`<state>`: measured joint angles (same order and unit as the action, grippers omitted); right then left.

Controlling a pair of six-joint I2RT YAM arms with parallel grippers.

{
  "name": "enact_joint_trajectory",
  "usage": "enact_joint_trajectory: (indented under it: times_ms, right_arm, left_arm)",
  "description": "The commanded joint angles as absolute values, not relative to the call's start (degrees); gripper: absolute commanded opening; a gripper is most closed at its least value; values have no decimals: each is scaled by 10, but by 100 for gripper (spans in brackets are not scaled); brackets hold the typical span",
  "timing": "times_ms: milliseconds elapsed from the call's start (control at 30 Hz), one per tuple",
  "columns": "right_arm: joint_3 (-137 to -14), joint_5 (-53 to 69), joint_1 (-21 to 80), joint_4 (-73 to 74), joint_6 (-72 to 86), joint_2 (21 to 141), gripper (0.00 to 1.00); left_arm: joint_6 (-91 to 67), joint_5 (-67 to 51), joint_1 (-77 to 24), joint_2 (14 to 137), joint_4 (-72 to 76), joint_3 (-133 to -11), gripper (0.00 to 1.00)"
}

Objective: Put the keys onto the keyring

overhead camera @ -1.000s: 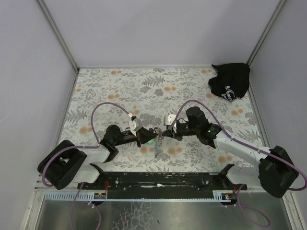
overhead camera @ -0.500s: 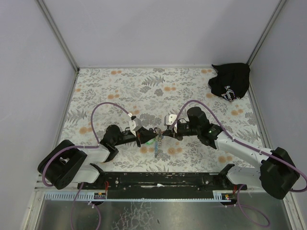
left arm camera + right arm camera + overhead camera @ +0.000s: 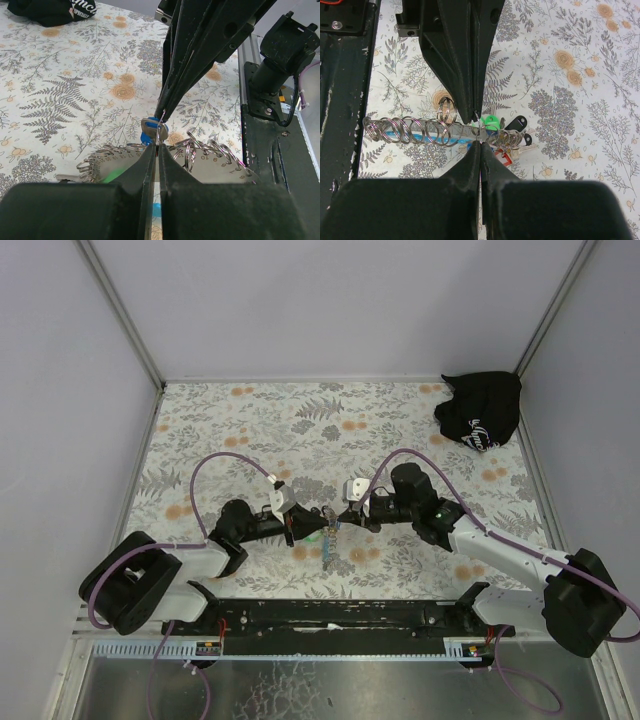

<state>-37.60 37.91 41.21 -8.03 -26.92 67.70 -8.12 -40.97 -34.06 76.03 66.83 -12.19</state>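
The left gripper [image 3: 156, 150] and the right gripper [image 3: 480, 145] are positioned tip to tip over the near centre of the worktop [image 3: 250, 430]. Both sets of jaws are pressed together. A ring is pinched between them. The keyring [image 3: 420, 131] is located at the tips, with its chain of rings stretched out from them. The blue key [image 3: 148, 134] is seen just beside the right tip. Compared with one second earlier, the right arm is displaced slightly rightward. The keyring position is unchanged.
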Motion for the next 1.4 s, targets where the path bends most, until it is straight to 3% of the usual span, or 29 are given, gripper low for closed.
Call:
enact_joint_trajectory:
  times_ms: [0,1367]
  right_arm:
    - [-385,372,420,-92,-269,674,0]
    - [-389,370,424,-83,-273,677,0]
  left_arm:
    - [-83,-415,-338,760,716,-137,0]
    - [-79,-416,-337,757,709,-137,0]
